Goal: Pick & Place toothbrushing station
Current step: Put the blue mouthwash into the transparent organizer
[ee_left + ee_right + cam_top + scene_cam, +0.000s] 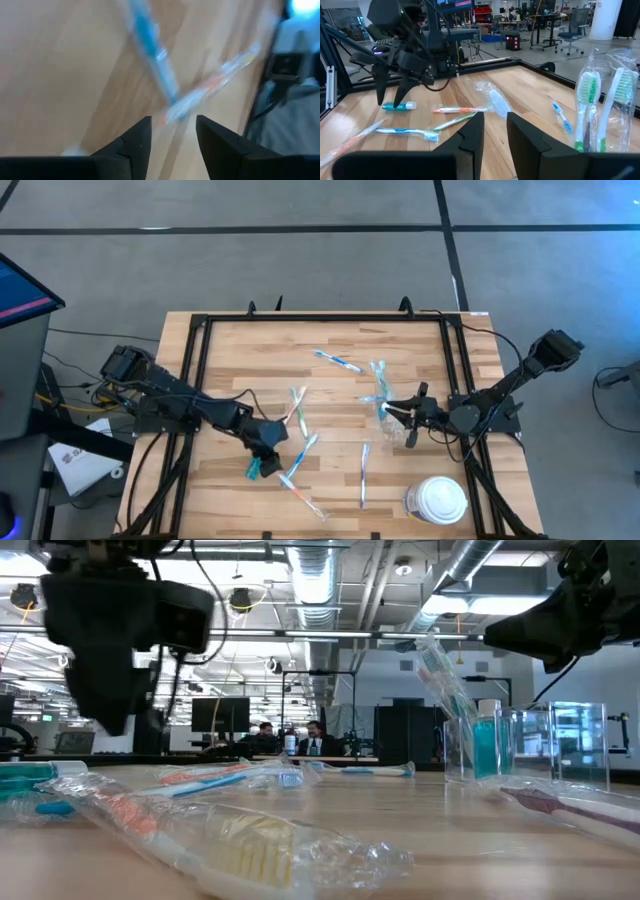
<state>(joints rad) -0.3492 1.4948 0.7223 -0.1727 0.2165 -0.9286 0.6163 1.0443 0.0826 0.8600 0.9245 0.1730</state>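
A small clear plastic cup (pixel 392 426) stands on the table's right half and holds wrapped toothbrushes (pixel 379 380); in the right wrist view the cup (pixel 602 131) holds green and white brushes. My right gripper (pixel 408 406) is nearly closed on something just right of the cup, its fingers (pixel 470 131) pointing toward the table's left. My left gripper (pixel 268 442) is open and empty above the table's near left, over loose wrapped toothbrushes (pixel 150 40). A teal tube (pixel 253 470) lies flat just left of it, and also shows in the right wrist view (pixel 399 105).
Wrapped toothbrushes lie scattered on the wood: a blue one (pixel 338 361) at the far middle, an orange one (pixel 297 405), and others (pixel 363 470) near the front. A large white lidded container (pixel 437 500) stands at the near right. A black frame (pixel 200 330) rims the table.
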